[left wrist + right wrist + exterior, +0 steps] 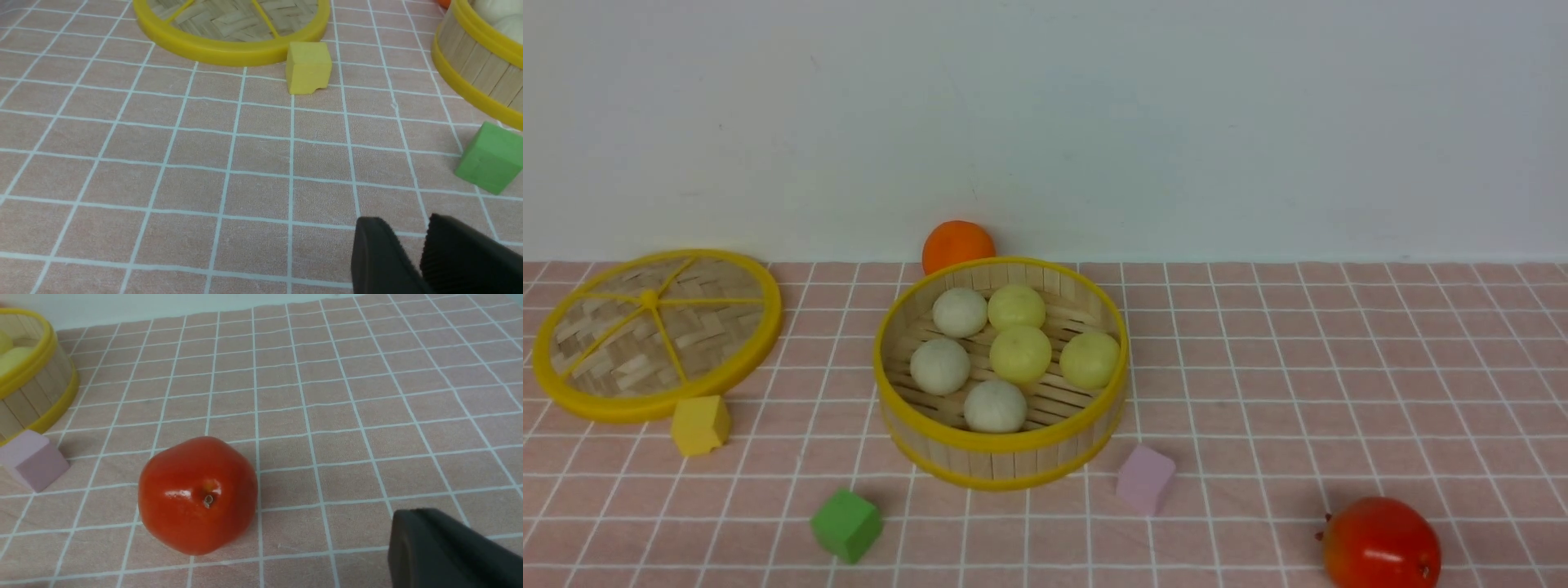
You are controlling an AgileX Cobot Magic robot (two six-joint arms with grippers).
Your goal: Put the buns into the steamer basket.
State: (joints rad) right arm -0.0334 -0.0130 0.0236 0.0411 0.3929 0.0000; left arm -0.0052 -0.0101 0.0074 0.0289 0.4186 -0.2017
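The steamer basket (1005, 445) stands mid-table with several buns inside. Three off-white buns (940, 367) lie toward its left and front, and three pale yellow buns (1020, 354) toward its middle and right. Neither gripper shows in the front view. In the left wrist view my left gripper (402, 222) hovers low over bare cloth, its fingers slightly apart with nothing between them; the basket wall (478, 69) is off to one side. In the right wrist view my right gripper (408, 516) appears as one dark mass with no gap, beside the red fruit (198, 494), holding nothing.
A flat woven lid (654, 331) lies at the left, with a yellow block (698, 425) at its front edge. A green block (846, 524) and a pink block (1145, 479) sit in front of the basket. An orange (957, 243) rests behind it, and a red fruit (1380, 543) at the front right.
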